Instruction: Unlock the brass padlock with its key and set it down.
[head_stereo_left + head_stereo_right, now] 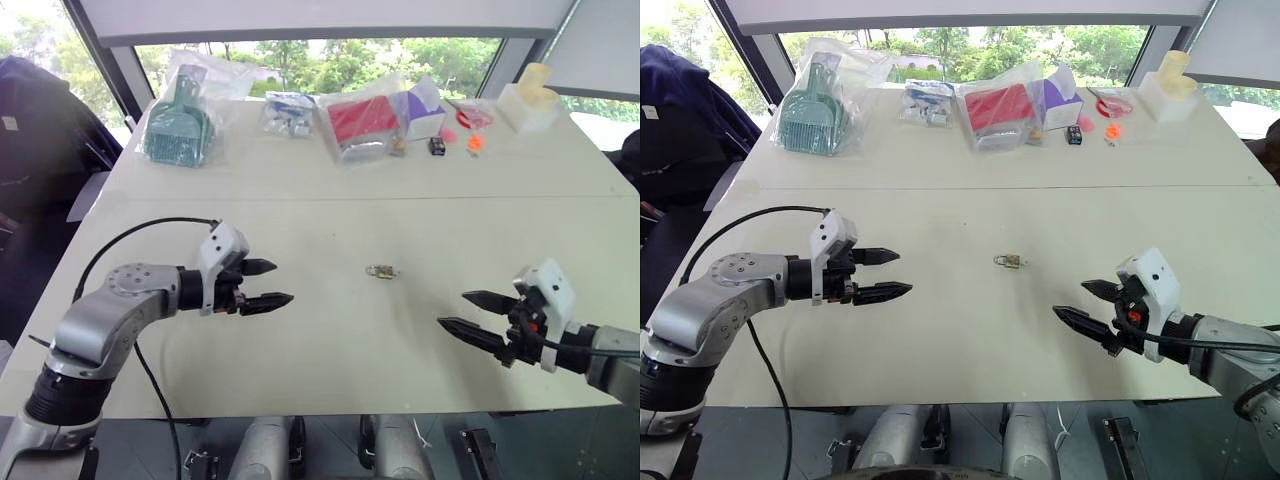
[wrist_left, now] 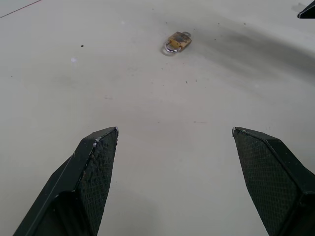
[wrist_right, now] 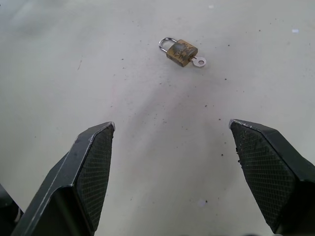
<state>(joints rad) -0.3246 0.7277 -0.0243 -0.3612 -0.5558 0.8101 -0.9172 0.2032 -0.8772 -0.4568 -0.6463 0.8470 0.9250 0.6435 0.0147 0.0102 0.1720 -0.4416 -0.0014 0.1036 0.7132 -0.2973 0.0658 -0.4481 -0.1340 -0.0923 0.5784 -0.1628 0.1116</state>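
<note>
We see a pale tabletop (image 1: 330, 350) whose far edge carries bagged goods: a teal scoop in a clear bag (image 1: 178, 128), a red packet (image 1: 362, 122), a purple-and-white box (image 1: 425, 112) and a cream block (image 1: 528, 100). Two arms reach inward over the near part of the tabletop. The left arm bends at the elbow and points its left tool (image 1: 262, 284) toward the centre, slightly downward; its two black fingers stand apart, one above the other, holding nothing. The right arm mirrors this pose, with the right tool (image 1: 468, 315) angled inward and downward; its fingers are likewise spread and empty. Between the two tools, well apart from each, lies the brass padlock (image 3: 181, 52) flat on the tabletop. Its silvery shackle (image 3: 166, 43) appears seated in the body. A small silvery key (image 3: 199, 61) projects from the opposite end of the padlock body.
</note>
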